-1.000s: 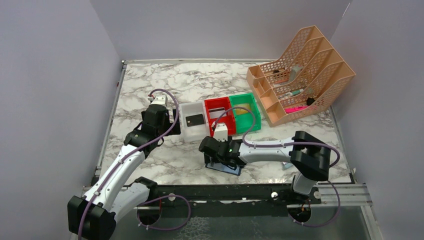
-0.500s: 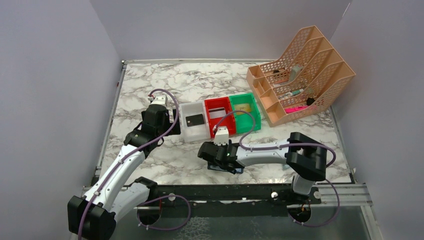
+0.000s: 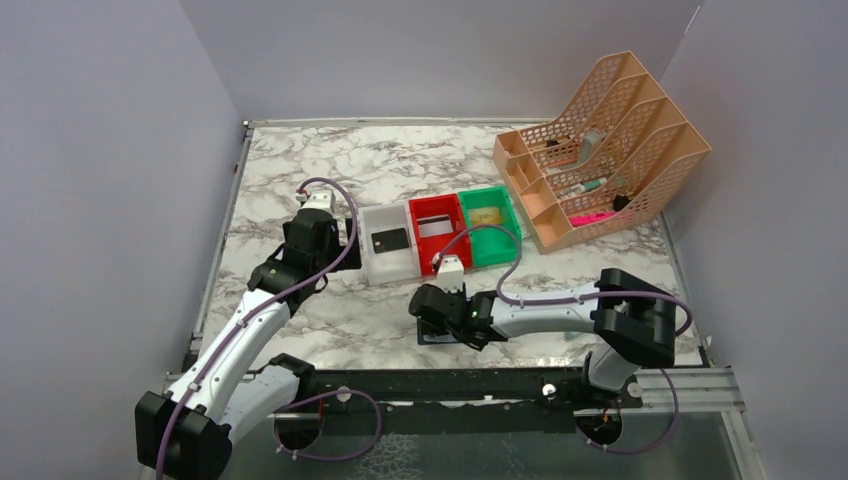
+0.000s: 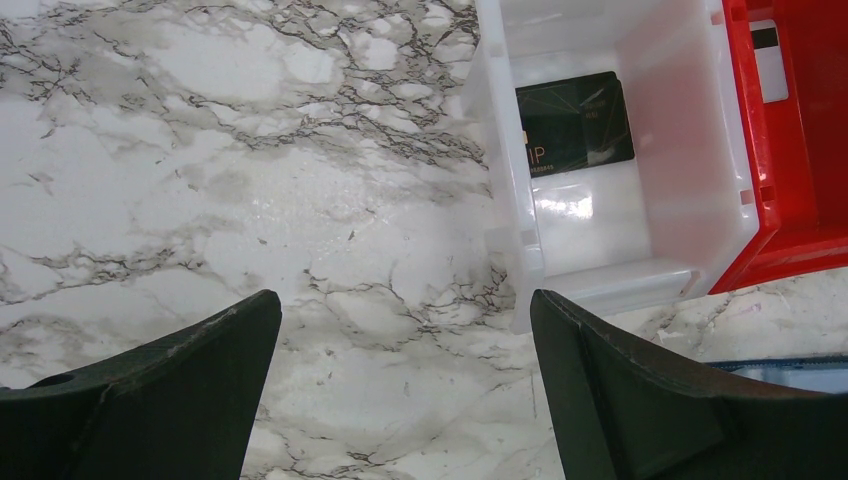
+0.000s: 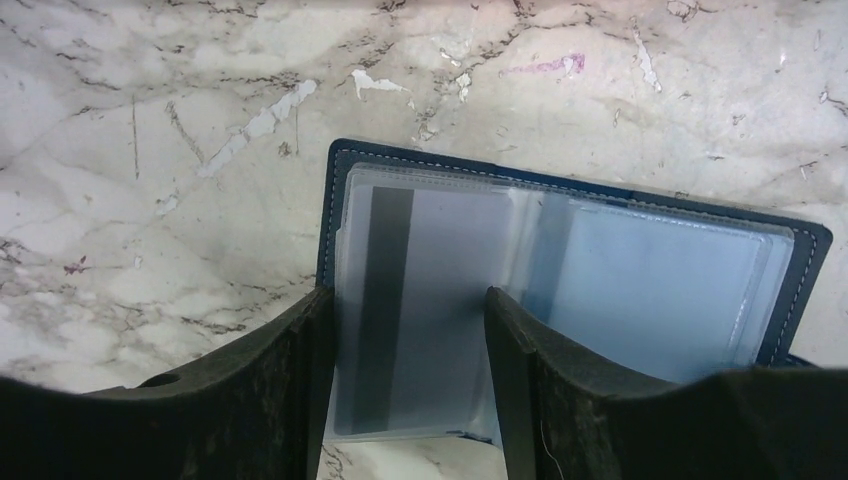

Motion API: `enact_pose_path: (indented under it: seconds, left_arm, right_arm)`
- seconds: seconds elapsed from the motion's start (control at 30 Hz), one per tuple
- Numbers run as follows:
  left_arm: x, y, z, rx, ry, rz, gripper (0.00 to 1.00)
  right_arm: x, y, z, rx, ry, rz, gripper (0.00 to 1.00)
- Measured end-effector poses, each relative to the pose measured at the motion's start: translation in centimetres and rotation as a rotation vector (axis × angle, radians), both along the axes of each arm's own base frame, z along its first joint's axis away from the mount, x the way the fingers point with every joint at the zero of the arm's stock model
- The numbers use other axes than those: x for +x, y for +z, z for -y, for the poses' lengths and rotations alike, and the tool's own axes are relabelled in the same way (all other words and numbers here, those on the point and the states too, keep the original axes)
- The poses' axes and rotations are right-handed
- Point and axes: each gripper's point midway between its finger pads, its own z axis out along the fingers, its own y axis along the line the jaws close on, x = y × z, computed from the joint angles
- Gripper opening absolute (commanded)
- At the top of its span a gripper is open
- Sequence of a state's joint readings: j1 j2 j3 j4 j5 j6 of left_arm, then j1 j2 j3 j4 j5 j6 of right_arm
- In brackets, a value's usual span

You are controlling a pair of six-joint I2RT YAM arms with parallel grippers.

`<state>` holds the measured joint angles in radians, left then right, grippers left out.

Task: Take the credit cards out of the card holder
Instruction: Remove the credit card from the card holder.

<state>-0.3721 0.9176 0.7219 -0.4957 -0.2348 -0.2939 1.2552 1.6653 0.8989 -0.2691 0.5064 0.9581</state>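
Seen from above, the small dark navy-blue folding card holder (image 3: 437,337) lies open near the front edge of the marble-patterned table (image 3: 300,180), under the right gripper (image 3: 432,318). Just behind it stand three plastic bins in a row. The white bin (image 3: 390,272) holds a black card (image 3: 390,240), the red bin (image 3: 420,205) a whitish card (image 3: 433,227), and the green bin (image 3: 510,240) a gold card (image 3: 487,218). The left gripper (image 3: 340,245) hovers beside the white bin.

The left wrist view shows the left gripper's jaws spread wide over bare marble, holding nothing.

In the right wrist view the card holder shows clear sleeves over a paler grey-blue lining. A whitish-grey card with a dark stripe (image 5: 420,260) sits in the left sleeve. The right gripper's jaws stand about half closed, one finger at each long edge of that sleeve. Whether they actually pinch it cannot be told.
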Motion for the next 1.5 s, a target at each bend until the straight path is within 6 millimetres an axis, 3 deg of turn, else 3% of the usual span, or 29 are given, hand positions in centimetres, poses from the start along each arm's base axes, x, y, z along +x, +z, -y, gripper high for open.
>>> enact_pose_path:
  seconds: [0.3,0.4,0.7,1.13,1.5]
  left_arm:
    - [0.0,-0.1,0.0,0.001,0.000,-0.004,0.99]
    - [0.0,-0.1,0.0,0.000,-0.002,-0.005,0.99]
    - [-0.5,0.0,1.2,-0.064,-0.048,0.005,0.99]
    - [-3.1,0.4,9.1,-0.456,-0.307,-0.041,0.89]
    - [-5.7,0.1,14.5,-0.518,-0.519,-0.117,0.89]
  right_arm:
    - [-0.2,0.4,0.6,0.104,0.020,-0.039,0.60]
    - [0.1,0.4,1.0,0.154,0.014,-0.063,0.55]
    - [0.7,0.7,1.4,0.304,0.012,-0.114,0.59]
    - [0.5,0.8,1.9,0.487,-0.001,-0.176,0.60]
    - [0.5,1.0,2.3,0.596,-0.016,-0.242,0.60]
